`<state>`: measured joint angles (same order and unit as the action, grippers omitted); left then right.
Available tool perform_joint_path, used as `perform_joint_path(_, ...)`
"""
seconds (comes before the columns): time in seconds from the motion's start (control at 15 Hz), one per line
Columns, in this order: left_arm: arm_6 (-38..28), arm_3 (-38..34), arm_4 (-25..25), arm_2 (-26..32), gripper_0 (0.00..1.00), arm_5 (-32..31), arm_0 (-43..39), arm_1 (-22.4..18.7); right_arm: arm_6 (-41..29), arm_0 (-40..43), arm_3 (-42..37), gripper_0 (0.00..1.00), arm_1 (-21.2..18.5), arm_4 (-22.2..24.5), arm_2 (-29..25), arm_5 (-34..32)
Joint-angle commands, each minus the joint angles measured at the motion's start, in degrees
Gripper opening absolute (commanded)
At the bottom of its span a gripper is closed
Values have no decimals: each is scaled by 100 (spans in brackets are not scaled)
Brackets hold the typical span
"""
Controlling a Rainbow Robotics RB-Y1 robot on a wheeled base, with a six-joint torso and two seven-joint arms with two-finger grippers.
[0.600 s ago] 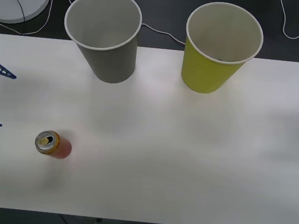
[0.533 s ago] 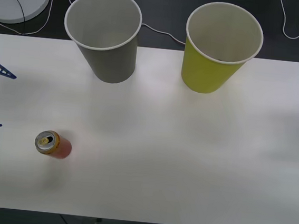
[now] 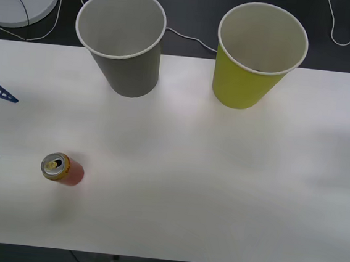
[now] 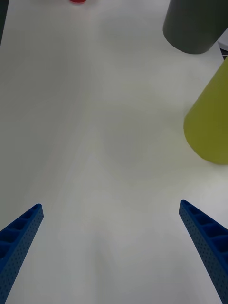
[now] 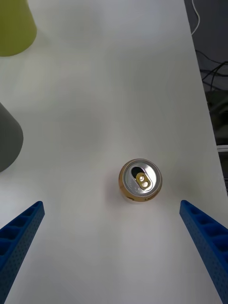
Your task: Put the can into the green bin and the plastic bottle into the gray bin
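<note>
The left gripper (image 5: 111, 251), blue ribbed fingers spread, hovers by the small red drink can (image 3: 61, 169) standing upright near the white table's (image 3: 219, 191) left front, ready to descend and grasp it. Behind stand the gray tapered bin (image 3: 125, 39) and yellow-green tapered bin (image 3: 256, 55); the right gripper (image 4: 111, 251) waits, fingers apart.

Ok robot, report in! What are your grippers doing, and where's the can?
Left gripper open above the can. Right gripper open, holding nothing, at table's right side. Can upright, apart from green bin and gray bin. Nothing between.
</note>
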<state>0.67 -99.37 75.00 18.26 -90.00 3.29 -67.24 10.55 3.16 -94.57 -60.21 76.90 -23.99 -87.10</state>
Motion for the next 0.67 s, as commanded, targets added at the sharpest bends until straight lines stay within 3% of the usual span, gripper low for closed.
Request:
perform_joint_path(0.07,83,287,-328,-59,100,0,-206,-35,0,1,0,100,0,0,0,0)
perform_joint_path(0.67,1805,1675,-1418,-815,100,536,-681,-26,0,1,0,100,0,0,0,0)
